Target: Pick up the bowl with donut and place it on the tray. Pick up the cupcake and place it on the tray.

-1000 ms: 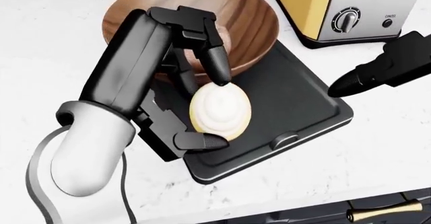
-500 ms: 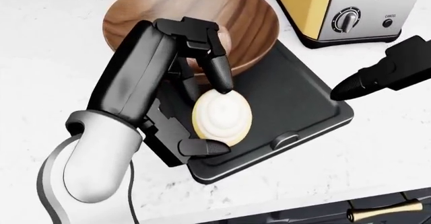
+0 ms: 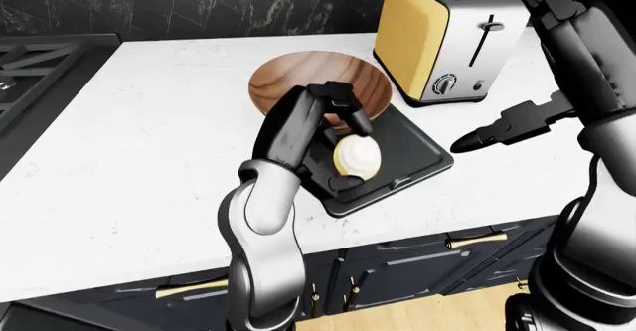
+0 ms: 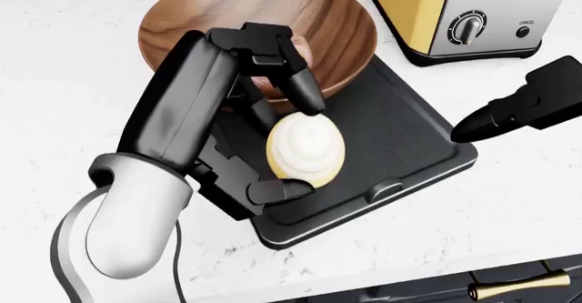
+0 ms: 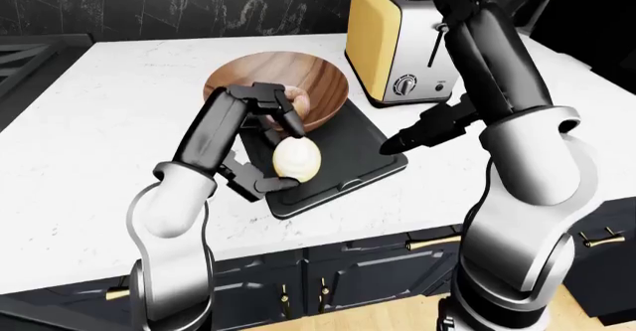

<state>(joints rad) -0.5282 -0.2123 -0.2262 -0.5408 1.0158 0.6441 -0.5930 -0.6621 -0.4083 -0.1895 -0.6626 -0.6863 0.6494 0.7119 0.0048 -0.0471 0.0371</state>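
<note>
My left hand (image 4: 306,147) is shut on the cupcake (image 4: 314,139), a cream swirl on a pale yellow base, pinched between a fingertip on top and the thumb below. It hangs just above the left half of the black tray (image 4: 400,132). The wooden bowl (image 4: 336,30) sits at the tray's upper-left edge. My left hand's fingers hide part of its inside, and only a small pinkish-tan bit (image 4: 291,46) shows there. My right hand (image 4: 496,117) hovers at the tray's right edge, fingers stretched out and holding nothing.
A yellow and steel toaster (image 4: 455,9) stands to the upper right of the tray. The white counter's edge (image 4: 409,269) runs along the bottom, with dark drawers and brass handles (image 4: 518,286) below. A black stove (image 3: 30,70) lies at the far left.
The left hand has carried the cupcake slightly to the right over the tray. The right hand has drifted a little right and down.
</note>
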